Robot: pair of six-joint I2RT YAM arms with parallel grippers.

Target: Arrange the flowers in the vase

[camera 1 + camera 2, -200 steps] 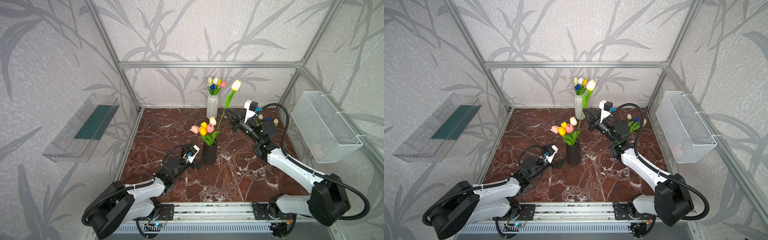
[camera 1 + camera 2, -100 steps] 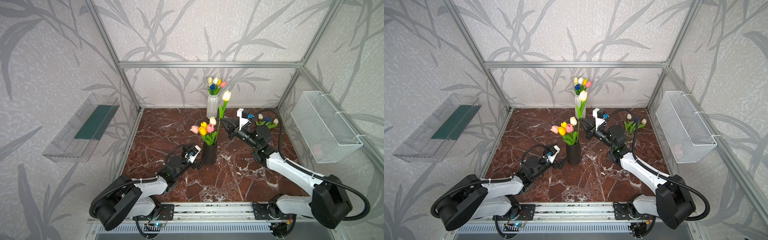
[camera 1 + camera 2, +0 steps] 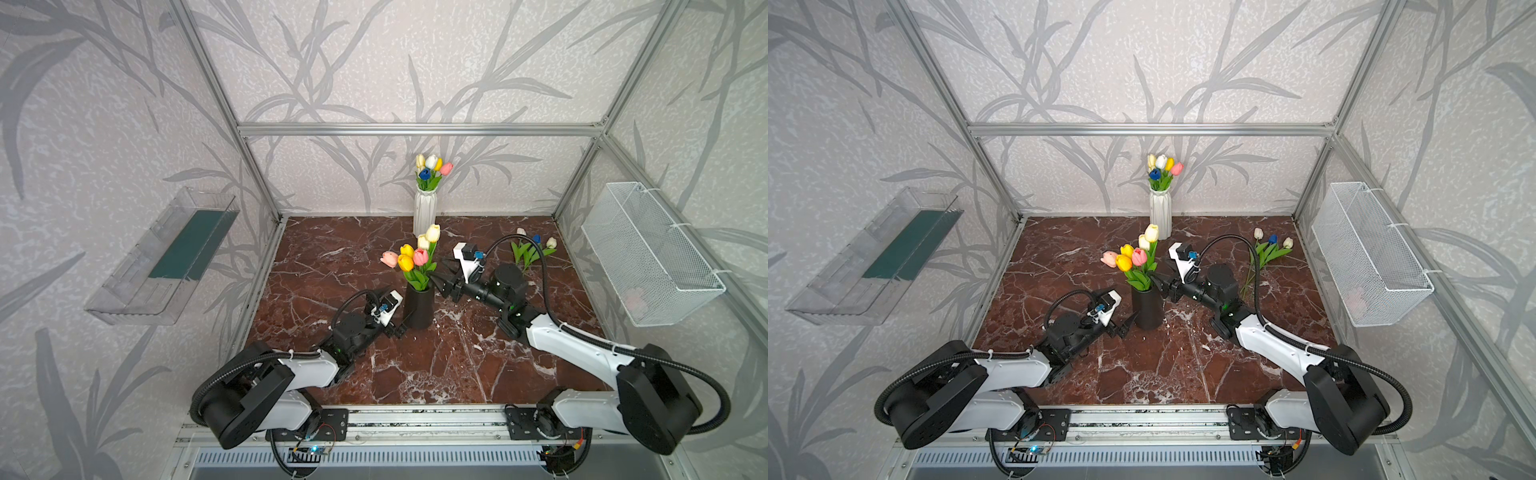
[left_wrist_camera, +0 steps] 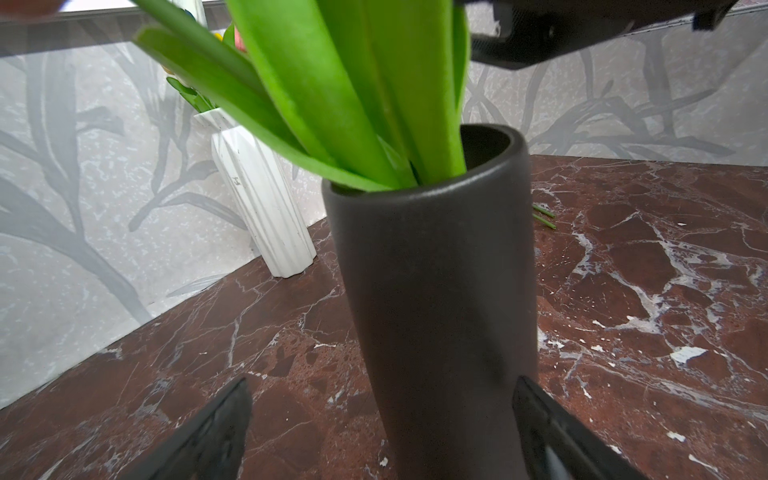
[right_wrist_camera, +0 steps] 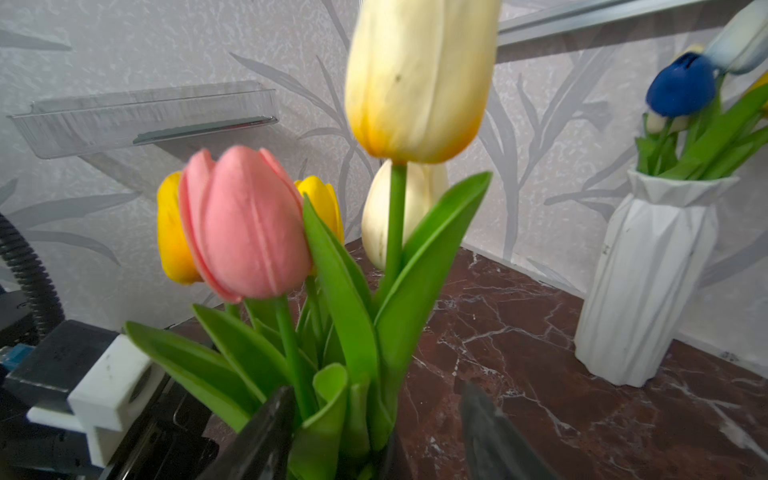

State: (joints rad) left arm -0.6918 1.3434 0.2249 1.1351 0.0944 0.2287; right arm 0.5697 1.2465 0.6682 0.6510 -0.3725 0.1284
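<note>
R hand [image 3: 440, 284] has let go: 1 s ago it was shut on the cream tulip [image 3: 433, 232], held high, right of the black vase [image 3: 419, 309]. Now its fingers are parted w/ nothing gripped, tips just right of the vase mouth, and that tulip stands in the vase, tallest of the lot. L hand [image 3: 400, 327] unchanged: spread wide, a finger each side of the vase foot, gap visible on one side.

Flowers [image 3: 420, 257] in the black vase, frame centre: 2 cream, 2 yellow, pink, pale pink, w/ leaves [image 4: 353, 104]. 3 loose flowers [image 3: 536, 239] (white, blue, white) lie on the tabletop [image 3: 332, 257], upper right; 5 more in the white vase [image 3: 424, 210] at back.

R wrist view alone shows the orange tint low on the cream head. Loose heads show in top views only; L wrist view catches just their stem ends [image 4: 544, 216].
</note>
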